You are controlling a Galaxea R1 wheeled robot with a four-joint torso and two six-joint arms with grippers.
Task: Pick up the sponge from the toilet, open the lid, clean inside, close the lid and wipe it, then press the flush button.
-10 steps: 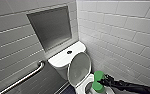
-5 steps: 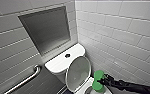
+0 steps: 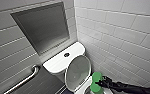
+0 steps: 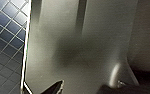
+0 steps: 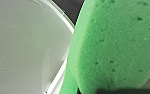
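Observation:
The white toilet [image 3: 63, 62] stands in the corner, with a round flush button [image 3: 66, 54] on its tank top. The lid [image 3: 78, 71] stands raised, its greyish underside facing me. My right gripper [image 3: 101, 83] reaches in from the right and is shut on the bright green sponge [image 3: 96, 82], which hangs over the right side of the bowl. The right wrist view has the sponge [image 5: 116, 47] large, beside a glossy white toilet surface [image 5: 23, 45]. My left gripper [image 4: 87, 87] is open in front of a plain grey surface [image 4: 78, 42].
A metal grab bar [image 3: 26, 80] runs along the tiled wall left of the toilet. Above the tank is a recessed grey panel [image 3: 43, 27]. White wall tiles [image 3: 126, 37] close in on the right. Dark tiled floor [image 4: 6, 37] shows in the left wrist view.

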